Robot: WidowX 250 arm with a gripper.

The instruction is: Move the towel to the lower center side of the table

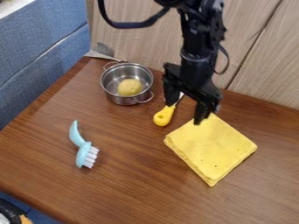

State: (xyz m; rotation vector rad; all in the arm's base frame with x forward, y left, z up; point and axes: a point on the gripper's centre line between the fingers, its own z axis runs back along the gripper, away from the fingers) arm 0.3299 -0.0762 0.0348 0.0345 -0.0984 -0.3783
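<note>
The black gripper [186, 112] hangs over the far part of the table [128, 175], right of the middle, with its two fingers well apart. The tip of one finger overlaps the far corner of the folded yellow towel [213, 148]; whether it touches the cloth or hangs just above it is hard to say from this angle. The towel lies flat on the right half of the table, turned like a diamond, its layered edges showing toward the lower left.

By the left finger as seen here, a tool with a yellow handle [164, 116] lies on the table, its rounded end toward the near side. To the left of it stands a metal pot [122, 99] with two loop handles, holding a rounded yellowish thing [130, 87]. A flat grey utensil [100, 55] lies behind the pot at the far edge.

Farther out, on the left half, lies a light blue brush [83, 153], white bristles facing right. Wood-look panels [260, 61] rise behind the table, and blue upholstery [38, 39] stands at the upper left.
</note>
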